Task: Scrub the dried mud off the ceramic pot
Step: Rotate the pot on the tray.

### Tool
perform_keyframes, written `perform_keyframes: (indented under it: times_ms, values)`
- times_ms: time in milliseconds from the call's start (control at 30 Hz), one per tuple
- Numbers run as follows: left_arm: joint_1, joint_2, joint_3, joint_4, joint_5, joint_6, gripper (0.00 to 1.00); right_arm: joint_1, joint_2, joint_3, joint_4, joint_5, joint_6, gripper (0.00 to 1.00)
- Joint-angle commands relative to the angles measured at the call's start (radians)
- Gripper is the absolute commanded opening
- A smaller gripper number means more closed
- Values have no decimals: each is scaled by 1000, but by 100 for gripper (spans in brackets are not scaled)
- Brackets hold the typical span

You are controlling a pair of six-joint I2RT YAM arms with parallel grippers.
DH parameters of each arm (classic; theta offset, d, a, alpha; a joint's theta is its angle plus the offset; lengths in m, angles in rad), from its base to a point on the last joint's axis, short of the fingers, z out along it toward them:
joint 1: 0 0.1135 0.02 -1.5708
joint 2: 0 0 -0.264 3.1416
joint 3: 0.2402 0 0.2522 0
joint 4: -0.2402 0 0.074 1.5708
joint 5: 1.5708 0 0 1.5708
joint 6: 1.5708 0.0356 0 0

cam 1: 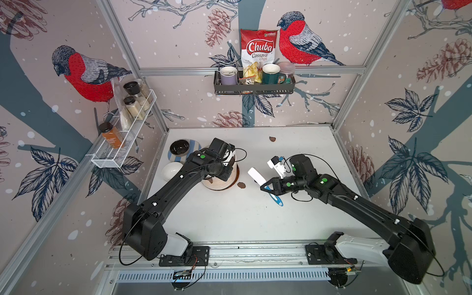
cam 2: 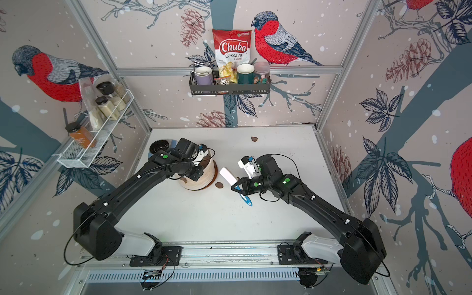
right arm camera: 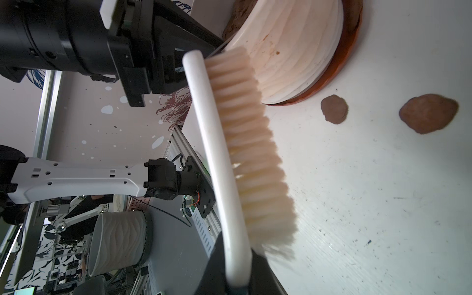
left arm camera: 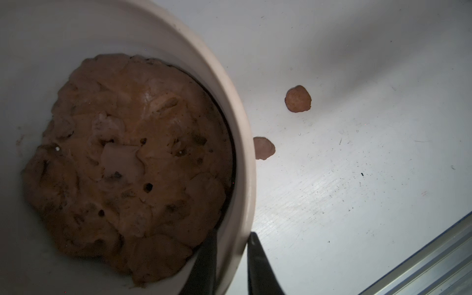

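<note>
Fingers (left arm camera: 256, 263) of the left gripper (left arm camera: 232, 233) pinched the thick rim of the ceramic pot (cam 1: 221, 182), one inside above the soil (left arm camera: 132, 153), one outside. We saw the right gripper (cam 1: 265, 187) clamped on a brush (cam 1: 256, 175), its bristles (right arm camera: 255, 153) turned toward the ribbed wall, near but apart. We judged a turn of the pot was about to start. The dried mud (cam 1: 210, 180) sat low on the pot's far side from the brush, so the pot needed turning. The left arm arched over the pot, wrist bent down, and the right arm reached low across the table (cam 1: 229, 217).
</note>
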Motion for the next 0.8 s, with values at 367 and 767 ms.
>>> perform_keyframes:
  times_ms: [367, 767]
  values:
    - [10, 148, 9, -81, -11, -304, 0, -5, 33, 30, 39, -47, 16, 0]
    - [33, 96, -19, 99, -212, -806, 0, 19, 56, 33, 32, -32, 4, 0]
